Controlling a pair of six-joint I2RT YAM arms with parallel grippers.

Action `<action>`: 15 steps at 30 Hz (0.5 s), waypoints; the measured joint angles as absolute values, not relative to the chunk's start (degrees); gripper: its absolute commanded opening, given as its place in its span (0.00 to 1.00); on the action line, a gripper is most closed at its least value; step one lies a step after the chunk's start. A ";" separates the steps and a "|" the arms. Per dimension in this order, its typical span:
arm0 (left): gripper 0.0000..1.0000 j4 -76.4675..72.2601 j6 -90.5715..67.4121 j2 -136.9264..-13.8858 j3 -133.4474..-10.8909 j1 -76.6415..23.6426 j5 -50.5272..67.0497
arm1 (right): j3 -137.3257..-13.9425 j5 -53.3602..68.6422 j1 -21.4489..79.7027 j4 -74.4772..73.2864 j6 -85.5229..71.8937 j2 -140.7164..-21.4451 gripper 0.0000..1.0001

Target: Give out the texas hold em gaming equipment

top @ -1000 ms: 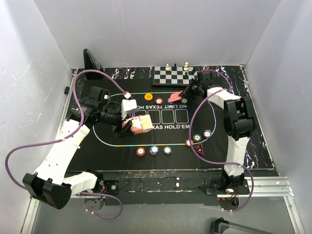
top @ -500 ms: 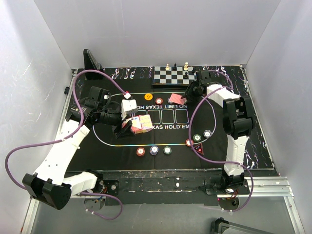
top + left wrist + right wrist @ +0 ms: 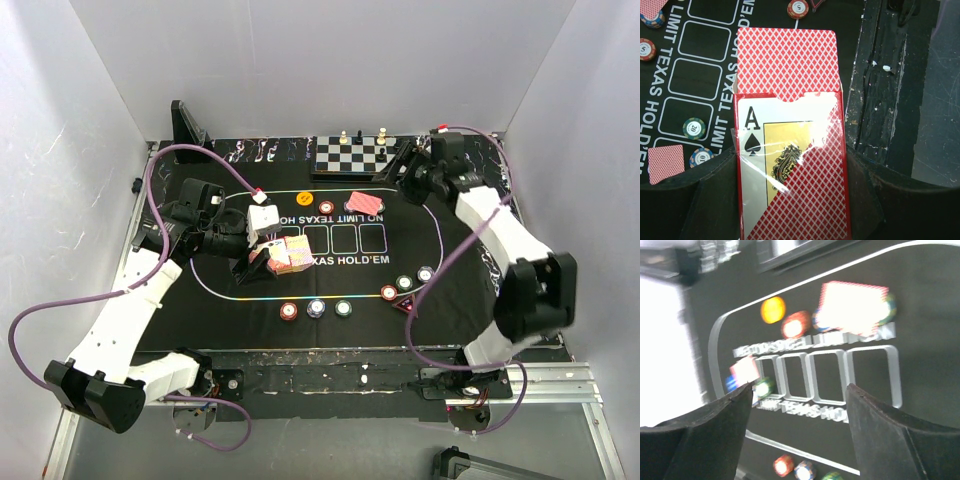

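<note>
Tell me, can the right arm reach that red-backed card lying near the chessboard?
Probably yes. The right gripper hangs open and empty close to the red-backed card, and nothing stands between them that would block the way.

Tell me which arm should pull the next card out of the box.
Right. The right gripper is open and empty, while the left gripper is shut on the card box, a card sticking out of it.

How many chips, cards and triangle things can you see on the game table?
Poker chips: at least 12
Triangular marker: 1
Face-down cards on the mat: 2 showing
Card box in the left hand: 1
Total: at least 16
The left arm may hide more.
</note>
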State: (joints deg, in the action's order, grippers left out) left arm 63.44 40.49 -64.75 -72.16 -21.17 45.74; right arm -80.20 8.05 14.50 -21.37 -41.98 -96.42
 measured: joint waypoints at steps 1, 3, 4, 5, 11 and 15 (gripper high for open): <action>0.00 63.40 40.47 -64.73 -72.16 -21.17 45.76 | -78.00 10.68 14.68 -20.01 -42.76 -93.41 0.84; 0.00 63.24 40.42 -64.69 -72.10 -21.17 45.78 | -71.77 18.41 15.35 -14.41 -45.98 -86.74 0.85; 0.00 63.07 40.36 -64.62 -72.01 -21.17 45.80 | -68.27 22.61 16.12 -10.57 -47.94 -83.74 0.85; 0.00 62.94 40.27 -64.60 -71.99 -21.17 45.82 | -66.00 25.74 17.17 -8.25 -49.50 -81.84 0.86; 0.00 62.54 40.21 -64.60 -71.99 -21.15 45.84 | -63.88 35.11 29.08 -3.81 -52.27 -79.79 0.87; 0.00 62.46 40.05 -64.60 -71.99 -21.17 45.84 | -63.90 37.71 35.46 -3.79 -52.36 -79.20 0.88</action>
State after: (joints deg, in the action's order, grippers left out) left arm 62.46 40.05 -64.60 -71.99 -21.17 45.84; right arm -63.90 37.71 35.46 -3.79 -52.36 -79.20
